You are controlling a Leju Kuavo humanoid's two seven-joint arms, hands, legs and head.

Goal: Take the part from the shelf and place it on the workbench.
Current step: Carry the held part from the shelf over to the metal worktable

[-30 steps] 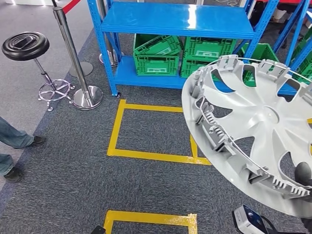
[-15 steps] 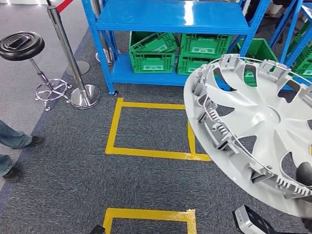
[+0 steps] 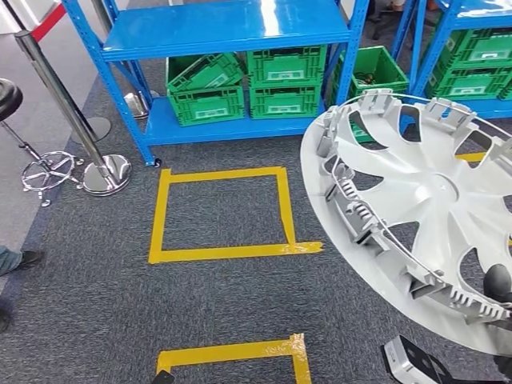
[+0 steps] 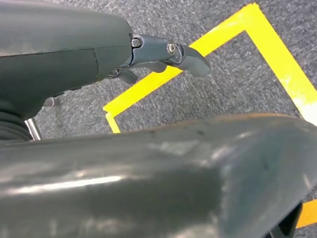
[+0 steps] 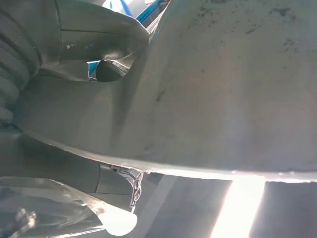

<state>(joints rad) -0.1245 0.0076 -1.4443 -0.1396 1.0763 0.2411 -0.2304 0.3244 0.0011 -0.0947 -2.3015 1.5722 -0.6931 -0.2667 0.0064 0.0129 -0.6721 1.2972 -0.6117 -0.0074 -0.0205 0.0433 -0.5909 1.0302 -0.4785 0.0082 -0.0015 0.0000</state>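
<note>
Head view showed the silver wheel cover (image 3: 422,216) tilted at three to four o'clock, off the shelf and carried above the carpet, a dark fingertip of the right hand (image 3: 498,282) hooked over its lower rim. Against the picture half a second earlier, the blue shelf (image 3: 223,28), green crates (image 3: 242,84) and yellow floor tape (image 3: 223,252) had all slid toward nine o'clock while the cover kept its place, so the robot was turning, probably toward a workbench not yet seen.

Left wrist view showed the left hand (image 4: 164,54) over carpet and tape, fingers apart, holding nothing.

Right wrist view pressed close against the cover's pale surface, the grip itself hidden.
</note>
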